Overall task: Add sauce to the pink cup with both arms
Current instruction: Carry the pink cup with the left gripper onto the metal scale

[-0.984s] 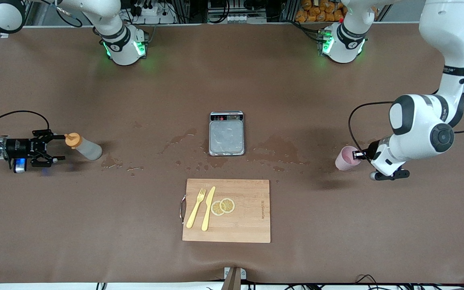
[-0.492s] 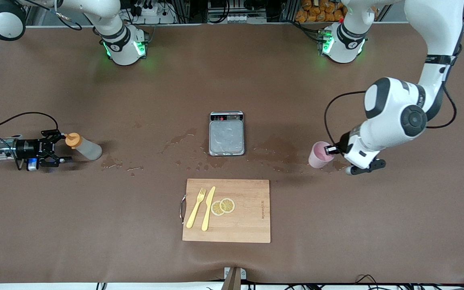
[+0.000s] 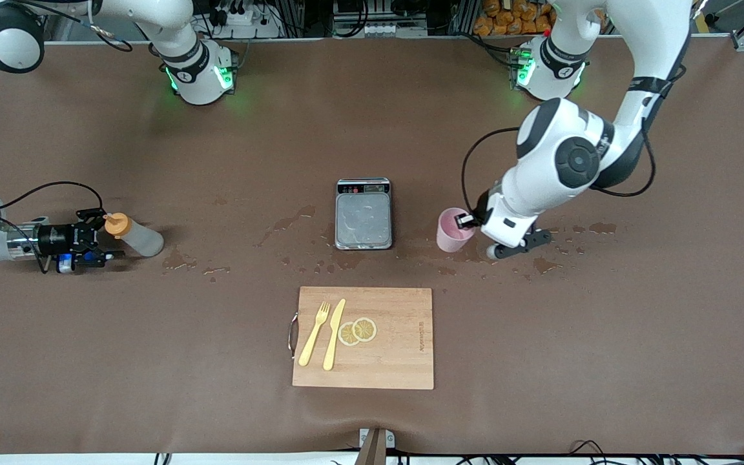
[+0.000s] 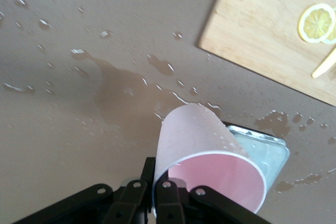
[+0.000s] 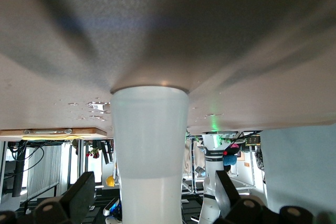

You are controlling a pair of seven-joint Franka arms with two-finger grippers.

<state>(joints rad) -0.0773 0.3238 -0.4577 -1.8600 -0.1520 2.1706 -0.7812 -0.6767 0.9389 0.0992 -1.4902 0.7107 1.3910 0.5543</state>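
Note:
The sauce bottle [image 3: 138, 237], whitish with an orange cap, stands upright near the right arm's end of the table. My right gripper [image 3: 102, 236] reaches in level with it, open. In the right wrist view the bottle [image 5: 150, 145] rises between the spread fingers [image 5: 79, 198], which do not touch it. My left gripper [image 3: 467, 221] is shut on the rim of the pink cup [image 3: 451, 231]. It holds the cup tilted over the wet table next to the scale [image 3: 363, 214]. The left wrist view shows the fingers [image 4: 169, 203] pinching the cup [image 4: 199, 135] wall.
A wooden cutting board [image 3: 398, 361] lies nearer the front camera than the scale. It carries a yellow fork [image 3: 314, 334], a knife [image 3: 334, 334] and lemon slices [image 3: 357, 330]. Wet patches [image 3: 288, 223] spread around the scale and toward the left arm's end.
My left arm has carried the pink cup from near its end of the table to beside the scale. My right gripper has edged closer around the sauce bottle, still open.

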